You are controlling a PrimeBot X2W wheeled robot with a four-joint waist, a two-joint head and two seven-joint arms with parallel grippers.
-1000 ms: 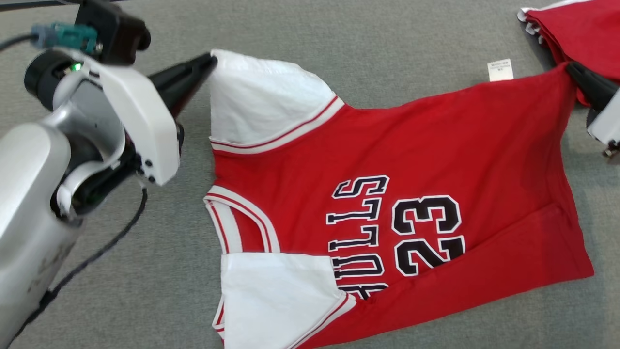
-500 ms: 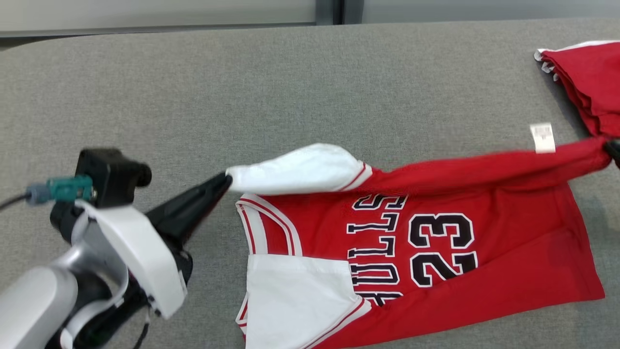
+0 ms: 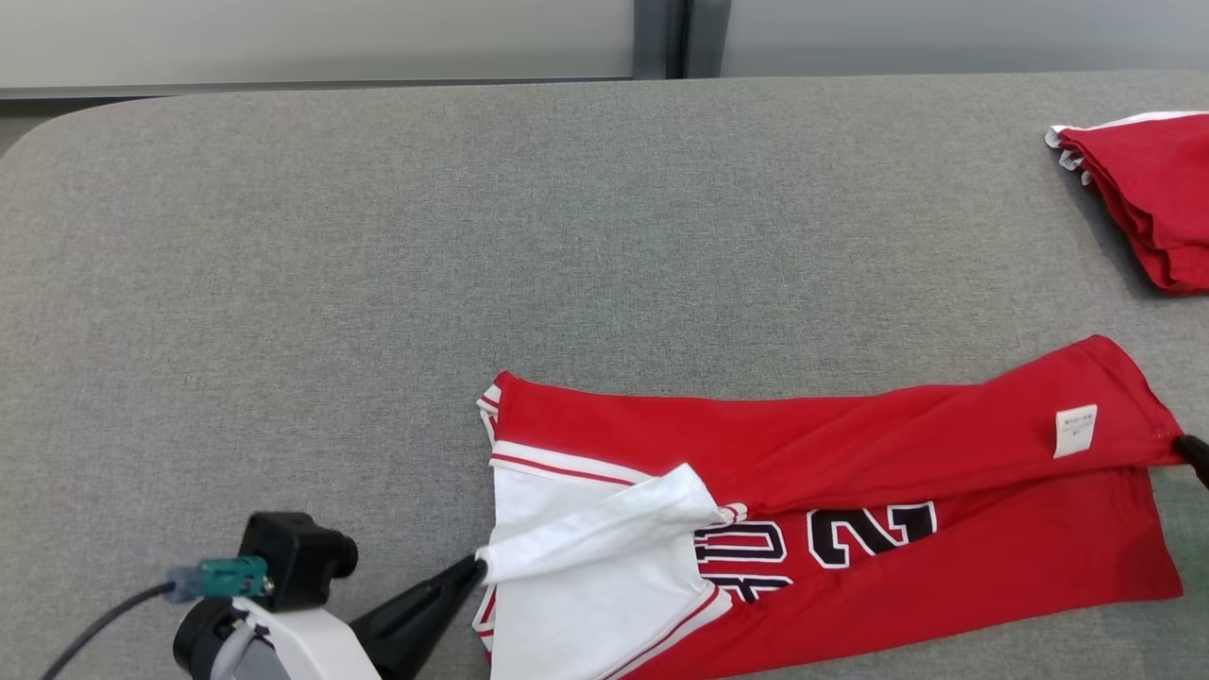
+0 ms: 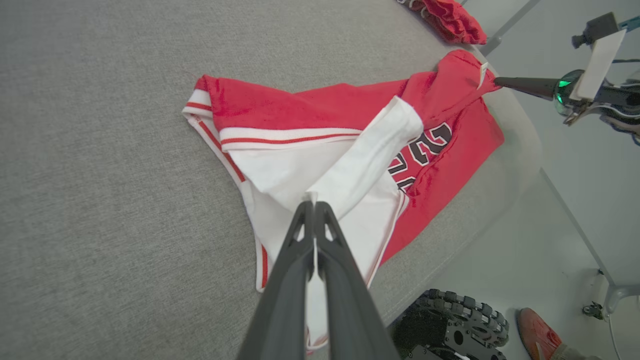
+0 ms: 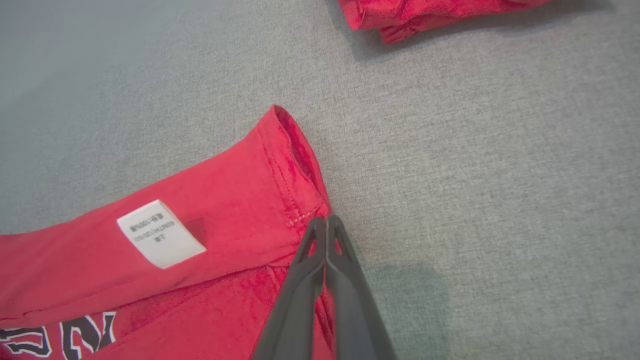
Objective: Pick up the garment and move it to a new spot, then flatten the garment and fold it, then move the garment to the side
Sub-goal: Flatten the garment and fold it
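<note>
Evidently mid-fold: my left gripper point(image 4: 313, 204) clamped white sleeve point(image 4: 370, 150), right gripper point(image 5: 326, 218) clamped hem point(image 5: 300, 200) of red-and-white cotton jersey point(image 3: 850, 444), to double it lengthwise.

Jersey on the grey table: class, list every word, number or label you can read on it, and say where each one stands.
"2", only partly showing below the fold: the black number on the red jersey.
Black letters beside the number: cut off by the white sleeve and the fold, no whole word readable.
White tag near the hem: print too small to read.
</note>
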